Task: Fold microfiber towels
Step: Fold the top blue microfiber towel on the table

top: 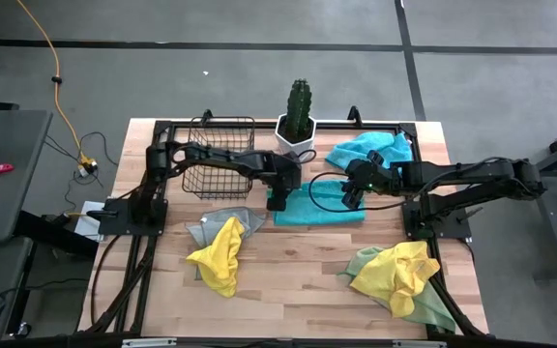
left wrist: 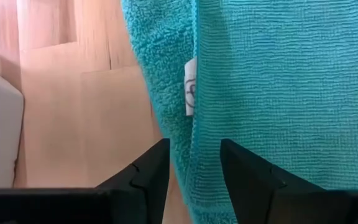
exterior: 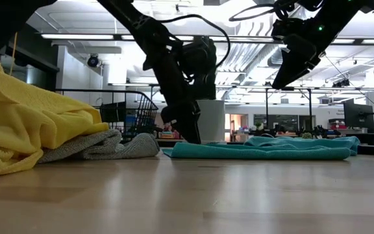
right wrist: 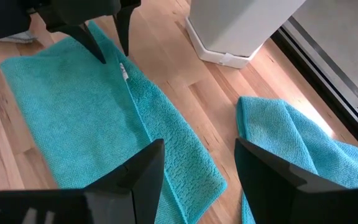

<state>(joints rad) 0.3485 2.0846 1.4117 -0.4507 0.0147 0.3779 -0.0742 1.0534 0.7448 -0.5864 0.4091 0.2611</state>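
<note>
Left gripper [top: 278, 203]: we see it standing tip-down at the left edge of the folded turquoise towel [top: 319, 205], fingers parted a little, with nothing between them (the towel's edge and its small white tag [left wrist: 190, 87] lie just ahead of the tips).

Right gripper [top: 352, 193]: we see it raised above the right part of the same towel, fingers partly open, holding nothing.

Folded turquoise towel: it lies flat on the table [top: 288, 290] in front of the white cactus pot [top: 295, 134], between the two grippers.

Second turquoise towel [top: 367, 150]: bunched behind the right gripper, near the table's far right corner.

Yellow towel on grey [top: 220, 253]: we find it in a loose heap on the near left, close to the left gripper.

Yellow and pale green heap [top: 399, 275]: crumpled on the near right, in front of the right arm's base.

Wire basket [top: 219, 157]: far left, beside the pot (the left arm reaches across its near side).
</note>
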